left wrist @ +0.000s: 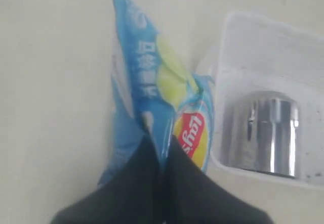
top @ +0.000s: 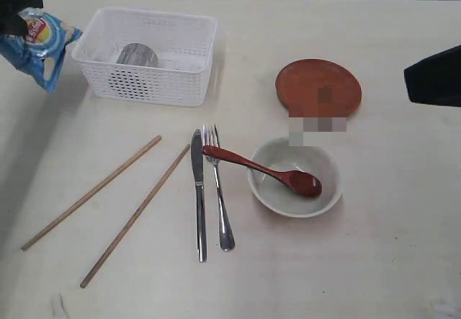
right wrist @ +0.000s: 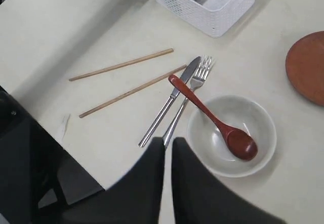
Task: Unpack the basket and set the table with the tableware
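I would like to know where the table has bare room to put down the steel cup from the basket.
Bare patches: between the basket and the plate; right of the bowl, out to the edge of the table; on the near side of the knife and bowl. Crowded: knife, fork, spoon and bowl cluster mid-table, with the chopsticks left of them.

Two chopsticks (top: 91, 192), (one each) knife (top: 199, 189), fork (top: 218, 189), spoon (top: 257, 166)

Pixelated patch (top: 318, 124) blurs plate (top: 310, 81) front rim. Steel cup (top: 137, 55) half hidden behind basket (top: 151, 88) wall. Right arm (top: 434, 75) cut by exterior view's edge.
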`<act>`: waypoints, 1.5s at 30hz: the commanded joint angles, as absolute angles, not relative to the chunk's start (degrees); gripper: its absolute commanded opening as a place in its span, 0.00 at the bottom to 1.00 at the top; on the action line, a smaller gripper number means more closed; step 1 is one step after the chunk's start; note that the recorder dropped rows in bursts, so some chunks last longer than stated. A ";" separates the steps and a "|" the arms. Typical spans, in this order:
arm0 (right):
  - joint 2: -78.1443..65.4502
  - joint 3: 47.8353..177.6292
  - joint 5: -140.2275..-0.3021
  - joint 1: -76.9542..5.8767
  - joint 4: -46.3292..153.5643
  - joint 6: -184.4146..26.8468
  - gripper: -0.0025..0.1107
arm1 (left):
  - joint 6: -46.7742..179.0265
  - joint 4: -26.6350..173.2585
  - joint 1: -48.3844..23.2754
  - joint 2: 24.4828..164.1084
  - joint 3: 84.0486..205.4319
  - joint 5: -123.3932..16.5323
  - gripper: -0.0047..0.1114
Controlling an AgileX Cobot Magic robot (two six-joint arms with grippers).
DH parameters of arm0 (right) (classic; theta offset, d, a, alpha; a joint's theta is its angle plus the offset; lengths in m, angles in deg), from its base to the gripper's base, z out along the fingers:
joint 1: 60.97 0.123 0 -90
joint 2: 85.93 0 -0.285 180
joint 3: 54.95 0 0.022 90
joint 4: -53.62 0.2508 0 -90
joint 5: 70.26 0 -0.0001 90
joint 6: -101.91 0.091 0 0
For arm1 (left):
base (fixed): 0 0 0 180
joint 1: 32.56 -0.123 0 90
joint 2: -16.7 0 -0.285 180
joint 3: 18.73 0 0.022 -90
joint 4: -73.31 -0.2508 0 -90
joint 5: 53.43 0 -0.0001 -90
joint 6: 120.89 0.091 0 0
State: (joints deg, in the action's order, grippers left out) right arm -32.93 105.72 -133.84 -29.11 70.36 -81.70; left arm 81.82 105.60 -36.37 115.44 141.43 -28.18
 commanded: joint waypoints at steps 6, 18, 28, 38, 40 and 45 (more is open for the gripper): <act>-33.31 105.65 -133.37 -29.34 78.02 -87.14 0.48 | 82.92 105.53 -36.49 100.59 141.47 -20.14 0.04; -19.40 105.65 -124.12 -29.52 87.79 -90.54 0.57 | 100.51 133.15 -26.17 95.88 141.47 -5.91 0.04; -5.53 105.65 -112.50 -29.57 101.77 -100.98 0.72 | 100.89 133.69 -18.52 95.88 141.47 -5.25 0.04; 2.45 105.65 -104.63 -29.57 122.12 -116.78 0.73 | 101.28 133.73 -18.50 95.88 141.47 -4.17 0.04; 4.27 105.65 -104.36 -29.57 128.33 -121.42 0.73 | 101.28 133.73 -18.50 95.88 141.47 -3.76 0.04; 8.42 105.65 -104.64 -29.57 135.74 -127.47 0.73 | 101.28 135.56 -18.50 95.88 141.47 -2.50 0.04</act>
